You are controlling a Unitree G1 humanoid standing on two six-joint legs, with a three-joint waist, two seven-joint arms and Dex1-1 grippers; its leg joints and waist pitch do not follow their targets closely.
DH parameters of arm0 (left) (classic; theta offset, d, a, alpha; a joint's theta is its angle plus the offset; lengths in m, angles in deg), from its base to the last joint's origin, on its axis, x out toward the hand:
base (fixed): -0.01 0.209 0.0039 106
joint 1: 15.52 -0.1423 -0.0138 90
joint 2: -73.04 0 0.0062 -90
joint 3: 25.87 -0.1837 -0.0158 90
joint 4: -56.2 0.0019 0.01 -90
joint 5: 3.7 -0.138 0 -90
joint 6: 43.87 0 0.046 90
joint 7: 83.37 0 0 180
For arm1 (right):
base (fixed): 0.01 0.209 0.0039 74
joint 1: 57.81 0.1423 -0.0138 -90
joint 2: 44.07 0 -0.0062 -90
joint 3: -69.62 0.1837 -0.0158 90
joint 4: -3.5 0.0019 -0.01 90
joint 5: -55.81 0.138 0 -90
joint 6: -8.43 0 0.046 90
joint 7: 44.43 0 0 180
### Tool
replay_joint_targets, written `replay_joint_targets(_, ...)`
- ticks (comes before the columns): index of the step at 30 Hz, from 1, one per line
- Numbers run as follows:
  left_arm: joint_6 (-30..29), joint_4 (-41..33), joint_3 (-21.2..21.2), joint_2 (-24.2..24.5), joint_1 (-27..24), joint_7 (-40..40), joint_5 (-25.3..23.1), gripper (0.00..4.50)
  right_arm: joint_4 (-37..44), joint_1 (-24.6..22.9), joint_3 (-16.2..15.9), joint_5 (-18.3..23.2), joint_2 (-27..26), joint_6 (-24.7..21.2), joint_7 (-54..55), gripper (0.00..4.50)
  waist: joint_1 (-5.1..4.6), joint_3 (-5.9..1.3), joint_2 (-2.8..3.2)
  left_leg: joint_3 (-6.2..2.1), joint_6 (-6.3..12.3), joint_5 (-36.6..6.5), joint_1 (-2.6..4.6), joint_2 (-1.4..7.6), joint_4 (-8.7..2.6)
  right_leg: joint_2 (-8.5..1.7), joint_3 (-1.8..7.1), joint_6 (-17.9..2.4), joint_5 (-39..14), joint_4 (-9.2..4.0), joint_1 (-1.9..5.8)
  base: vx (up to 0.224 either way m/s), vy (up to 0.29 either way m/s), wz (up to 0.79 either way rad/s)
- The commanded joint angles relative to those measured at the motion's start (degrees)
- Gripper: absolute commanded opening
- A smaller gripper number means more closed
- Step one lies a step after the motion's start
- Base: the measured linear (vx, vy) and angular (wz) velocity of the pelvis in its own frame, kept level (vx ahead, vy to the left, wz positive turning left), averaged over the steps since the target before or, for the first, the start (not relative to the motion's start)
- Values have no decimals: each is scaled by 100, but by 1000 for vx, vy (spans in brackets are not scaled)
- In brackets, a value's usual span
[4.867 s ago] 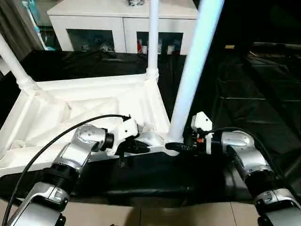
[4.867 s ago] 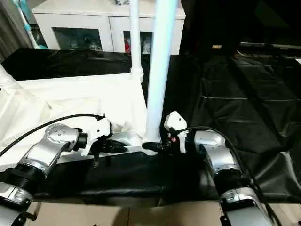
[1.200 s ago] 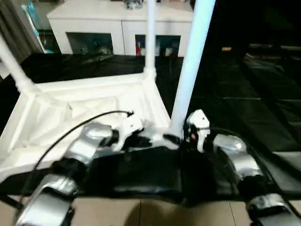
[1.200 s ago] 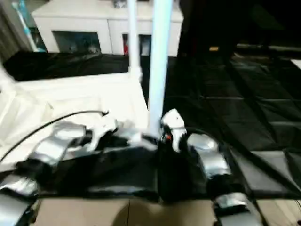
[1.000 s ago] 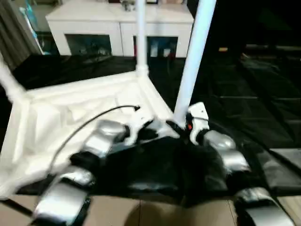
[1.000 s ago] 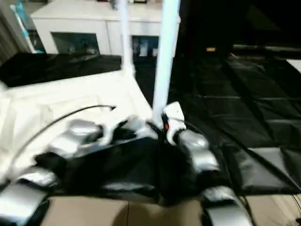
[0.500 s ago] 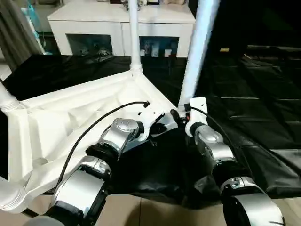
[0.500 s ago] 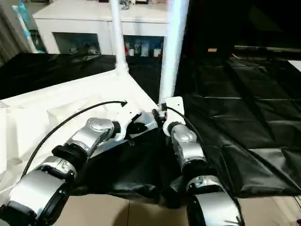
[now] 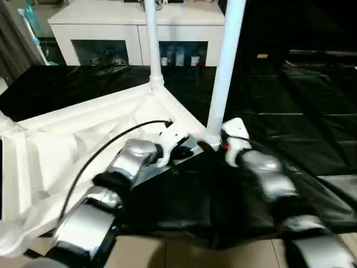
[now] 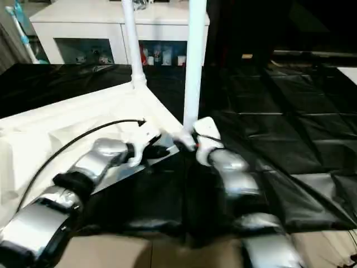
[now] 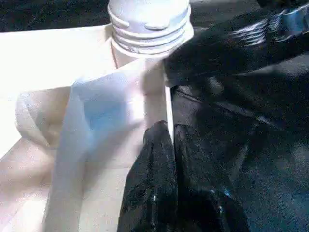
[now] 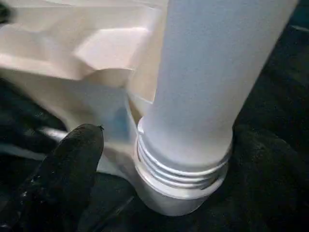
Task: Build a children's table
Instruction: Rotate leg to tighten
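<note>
The children's table top (image 9: 67, 145) lies upside down on black sheeting, its ribbed underside facing up. One white leg (image 9: 151, 39) stands in the far corner socket. Another leg (image 9: 224, 67) stands in the near right corner socket (image 12: 178, 193), its ribbed foot seated there. My left gripper (image 11: 170, 140) is shut, its two fingers straddling the thin rim beside that corner. My right gripper (image 9: 215, 146) is at the foot of the near leg. It is open, with one black finger (image 12: 72, 164) standing clear of the leg.
A white cabinet (image 9: 134, 33) with glass doors stands behind the table top. Black sheeting (image 9: 290, 111) spreads wide to the right. Bare tan floor (image 9: 167, 251) runs along the near edge. A black cable (image 9: 111, 142) arcs over my left forearm.
My right gripper's fingers have spread away from the near leg's foot. The left gripper has moved but is still on the rim. The table top has turned.
</note>
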Motion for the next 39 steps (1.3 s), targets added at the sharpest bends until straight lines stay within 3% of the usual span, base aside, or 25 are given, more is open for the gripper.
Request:
replay_joint_targets(1, 5, 82, -286, 166, -337, 503, -150, 0, 336, -63, -122, 150, 43, 223, -542, 440, 63, -320, -37, -29, 604, -1010, -79, 100, -362, -305, 205, -1372, -1000, -394, 331, 0, 0, 0)
replay_joint_targets(4, 219, -516, -469, 411, -620, 1303, -5, 0, 653, -233, -146, 451, 261, 173, -1262, 440, 117, -311, -32, -15, 718, -969, -63, 139, -361, -295, 207, -1557, -666, -351, 339, 0, 0, 0)
replay_joint_targets(9, 251, -1181, -644, 768, -941, 1783, 1, 0, 956, -446, -260, 558, 523, 95, -1897, 440, 197, -320, 13, 10, 622, -1004, -6, 177, -370, -270, 211, -1660, -480, -312, 294, 0, 0, 0)
replay_joint_targets(11, 249, -1423, -653, 924, -1075, 1899, -20, 0, 1023, -522, -313, 554, 618, 87, -2144, 440, 217, -314, 14, 6, 558, -1068, -18, 182, -385, -276, 210, -1643, -438, -293, 312, 0, 0, 0)
replay_joint_targets(15, 146, -1785, -612, 1136, -1241, 2031, 28, 0, 1190, -658, -454, 559, 756, 46, -2523, 440, 230, -291, -32, 23, 460, -1230, -20, 154, -395, -280, 224, -1465, -901, -350, 306, 0, 0, 0)
replay_joint_targets(18, 34, -1964, -624, 1205, -1304, 2150, 77, 0, 1222, -696, -511, 547, 805, 31, -2625, 440, 238, -292, -28, 13, 421, -1155, -25, 155, -400, -295, 231, -1365, -1103, -357, 308, 0, 0, 0)
replay_joint_targets(22, -36, -2119, -614, 1234, -1354, 2137, 106, 0, 1007, -592, -425, 568, 731, 41, -2541, 440, 227, -304, -22, 13, 417, -1030, -19, 154, -388, -287, 232, -1397, -983, -342, 294, 0, 0, 0)
replay_joint_targets(28, -162, -2295, -637, 1267, -1418, 2118, 138, 0, 977, -571, -409, 605, 713, -4, -2619, 370, 236, -323, -30, 25, 543, -788, -24, 144, -356, -268, 224, -1534, -489, -286, 307, 0, 0, 0)
replay_joint_targets(39, -321, -2437, -650, 1323, -1485, 2114, 132, 0, 880, -585, -440, 600, 704, 29, -2687, 282, 234, -324, -37, 23, 525, -842, -27, 138, -351, -271, 222, -1486, -643, -295, 311, 0, 0, 0)
